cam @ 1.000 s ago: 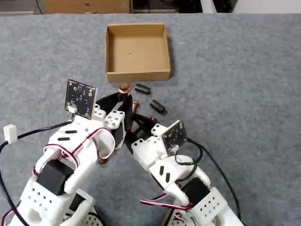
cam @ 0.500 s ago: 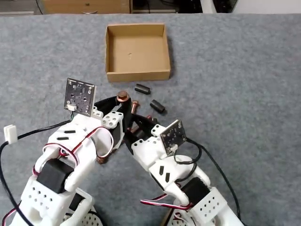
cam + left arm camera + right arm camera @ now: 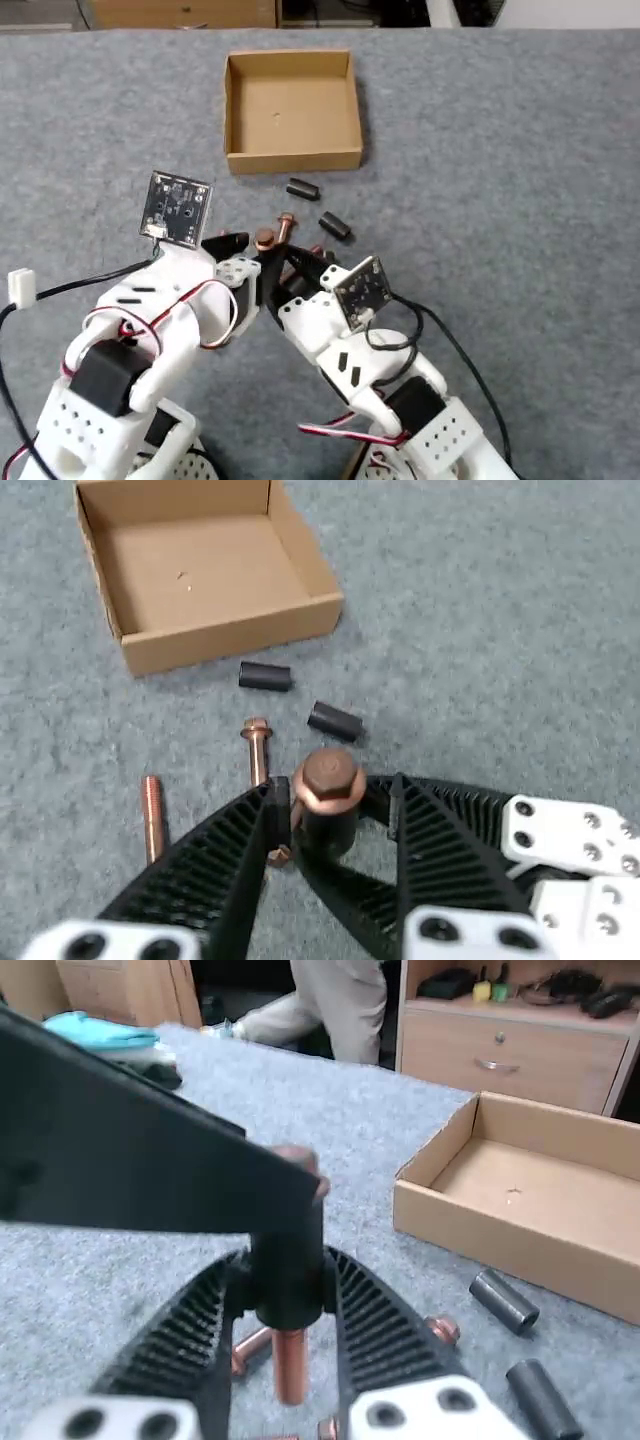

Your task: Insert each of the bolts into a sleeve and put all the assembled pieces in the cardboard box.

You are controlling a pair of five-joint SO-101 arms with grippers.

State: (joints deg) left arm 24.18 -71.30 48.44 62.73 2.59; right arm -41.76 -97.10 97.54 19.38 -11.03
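Now, near the brown cardboard box (image 3: 293, 158), the right gripper (image 3: 285, 1265) is clamping a black cylindrical sleeve (image 3: 288, 1295) with a copper hex-headed bolt (image 3: 328, 773) through it, while the left gripper (image 3: 337, 788) is hanging at the bolt's head, its jaws opening and no longer gripping it.

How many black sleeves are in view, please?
3. One sleeve lies by the cardboard box, a second sleeve beside it, a third sleeve, holding a bolt, in the right gripper's jaws. More may be hidden.
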